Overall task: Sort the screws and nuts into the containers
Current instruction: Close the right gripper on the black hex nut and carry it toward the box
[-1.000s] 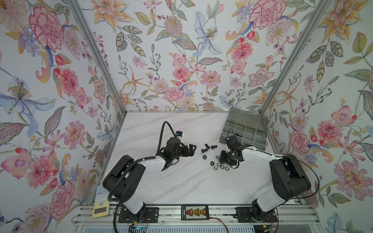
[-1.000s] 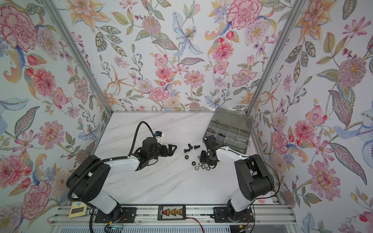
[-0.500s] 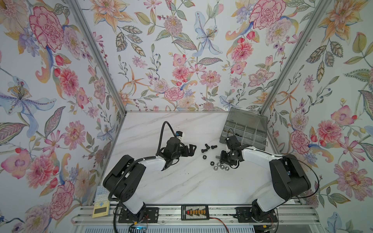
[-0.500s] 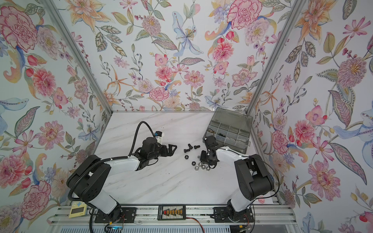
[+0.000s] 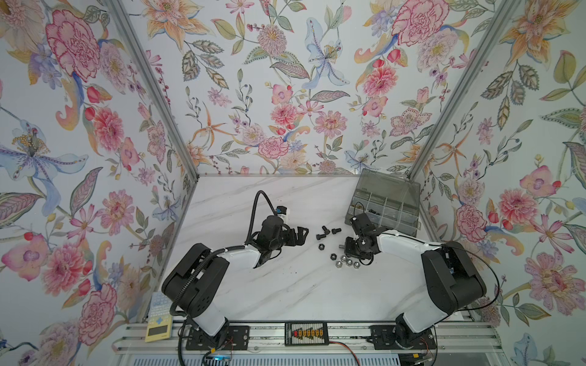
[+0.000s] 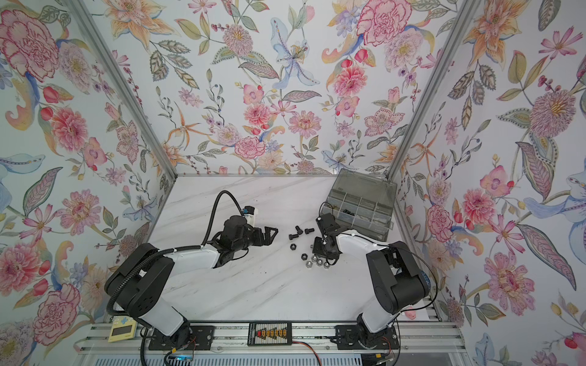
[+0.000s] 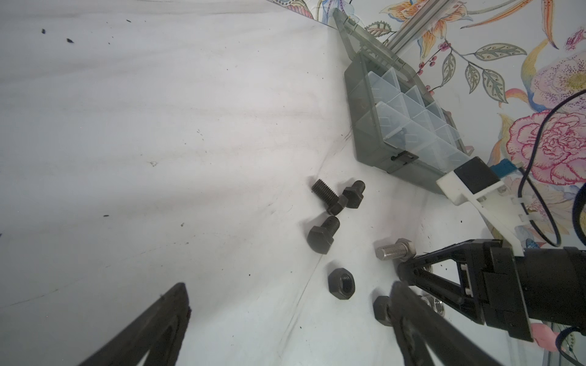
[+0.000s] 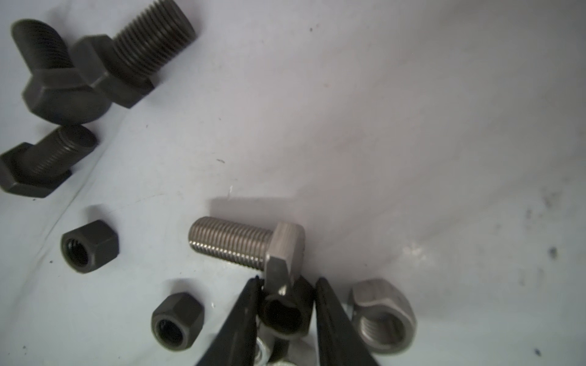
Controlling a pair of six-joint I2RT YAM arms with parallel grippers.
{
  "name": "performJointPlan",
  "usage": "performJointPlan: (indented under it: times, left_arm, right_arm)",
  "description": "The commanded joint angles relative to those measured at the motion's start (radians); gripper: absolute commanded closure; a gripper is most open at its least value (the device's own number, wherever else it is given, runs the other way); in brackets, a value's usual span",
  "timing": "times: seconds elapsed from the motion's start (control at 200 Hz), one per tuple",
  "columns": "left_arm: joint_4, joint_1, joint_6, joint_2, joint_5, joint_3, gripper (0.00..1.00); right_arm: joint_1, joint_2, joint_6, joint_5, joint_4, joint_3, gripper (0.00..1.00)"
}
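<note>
On the far side of the loose hardware from the organiser box (image 7: 367,139), our left tool (image 5: 299,236) hovers with its fingers spread wide and empty, well apart from the box. Nearer the box, three black screws (image 5: 326,231) lie on the bench (image 5: 285,294). Nearer still, our right tool (image 8: 288,282) brackets a black nut (image 8: 285,313), its bore facing up the tool and a finger hugging each side. We cannot tell whether the fingers are actually bearing on it. The silver bolt (image 8: 234,244) lies crosswise, its head touching that nut and its shaft pointing away from the box, so we judge a lift could drag it. The box sits just beyond this tool, the nearer arm for the carry.
</note>
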State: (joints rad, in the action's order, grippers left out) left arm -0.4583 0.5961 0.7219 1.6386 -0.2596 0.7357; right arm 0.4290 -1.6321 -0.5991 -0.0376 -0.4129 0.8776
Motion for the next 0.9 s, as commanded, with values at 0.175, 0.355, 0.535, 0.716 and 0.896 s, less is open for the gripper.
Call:
performJointPlan:
  times: [0.175,0.355,0.535,0.716,0.896]
  left_arm:
    - [-0.031,-0.002,-0.005,0.011,-0.023,0.012,0.01]
    - [-0.031,-0.003,-0.004,0.007,-0.023,0.009,0.01]
    - [-0.031,-0.004,-0.003,0.001,-0.020,0.002,0.01]
    - [-0.036,-0.003,-0.001,0.000,-0.023,0.001,0.01]
    - [-0.048,-0.004,0.006,0.000,-0.025,-0.005,0.01]
  right_arm:
    - [0.029,-0.079,0.018,0.076,-0.100,0.001,0.76]
    - [0.031,-0.060,0.021,0.069,-0.099,0.001,0.89]
    - [0.015,0.007,0.072,0.018,-0.099,0.023,0.93]
    - [-0.069,0.078,0.157,-0.067,-0.131,0.103,0.94]
    - [-0.222,0.096,0.227,-0.100,-0.168,0.205,0.95]
